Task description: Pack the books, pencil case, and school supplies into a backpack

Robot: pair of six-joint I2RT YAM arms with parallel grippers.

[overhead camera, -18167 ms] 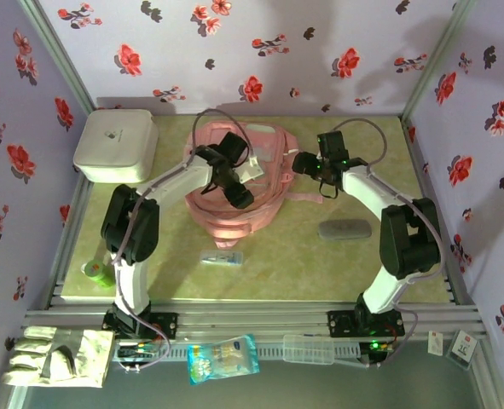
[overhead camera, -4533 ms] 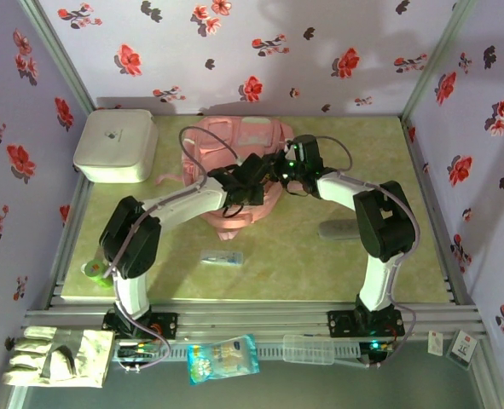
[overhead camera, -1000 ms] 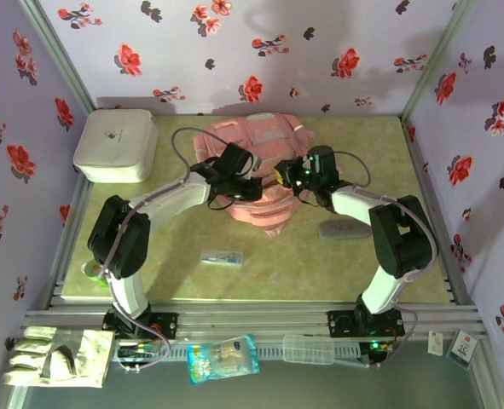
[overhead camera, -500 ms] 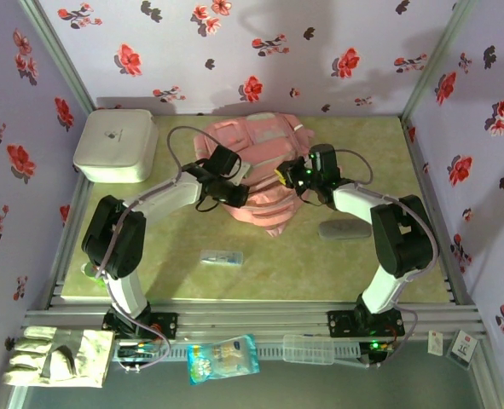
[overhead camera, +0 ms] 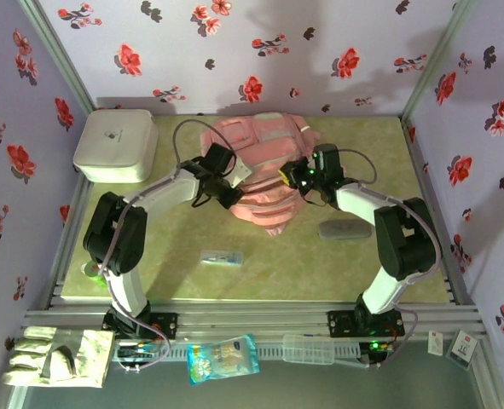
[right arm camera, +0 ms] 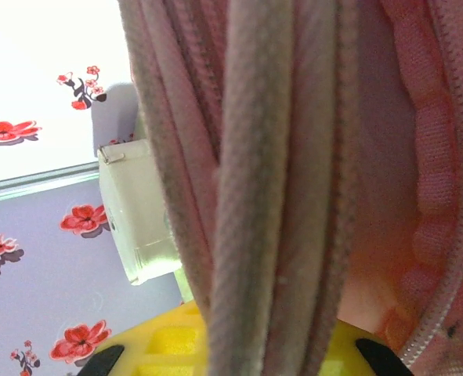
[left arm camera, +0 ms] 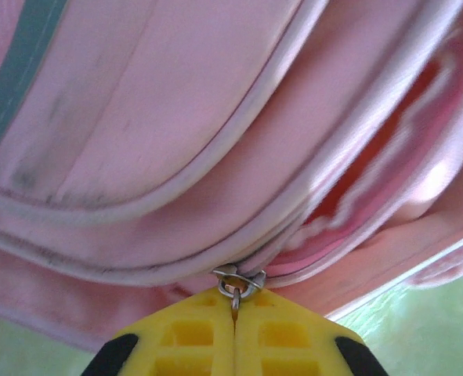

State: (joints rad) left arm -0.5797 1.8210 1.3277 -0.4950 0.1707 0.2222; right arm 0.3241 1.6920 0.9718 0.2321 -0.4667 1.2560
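At backpack (overhead camera: 264, 141) edges | left claw (left arm camera: 233, 317) clamps zipper pull (left arm camera: 236, 280) | right claw (right arm camera: 243, 337) clamps zippered opening edge

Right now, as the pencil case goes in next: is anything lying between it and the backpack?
Nothing lies on the table between the pencil case and the backpack. The right arm reaches over just beyond that gap, right gripper clamped on the backpack's fabric.

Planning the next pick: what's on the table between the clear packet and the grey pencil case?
Bare table from clear packet to pencil case, seen in the top view; the backpack has its lower edge just beyond that stretch.
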